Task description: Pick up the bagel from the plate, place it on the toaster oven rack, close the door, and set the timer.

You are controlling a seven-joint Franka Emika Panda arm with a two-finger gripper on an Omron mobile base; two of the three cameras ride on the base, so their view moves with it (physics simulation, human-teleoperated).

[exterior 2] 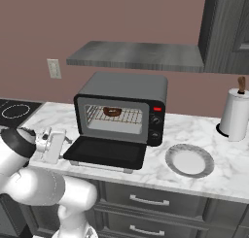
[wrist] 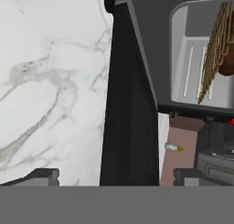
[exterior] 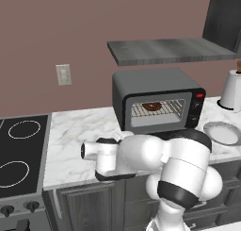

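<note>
So on the far left there's a black stovetop set into the marble table, with a wall outlet above it. Next over, the hand sits low at the table's front edge, just left of the dropped-down door, fingers spread wide and nothing in them. In the hand view the door is seen edge-on between the two finger tips. The toaster oven stands open, and the bagel is already lying on the rack inside, toward the back. The control strip with its red light is on the oven's right side. A grey shelf hangs on the wall above. Right of the oven the plate lies bare on the table, and further right near the wall is a paper towel roll.
</note>
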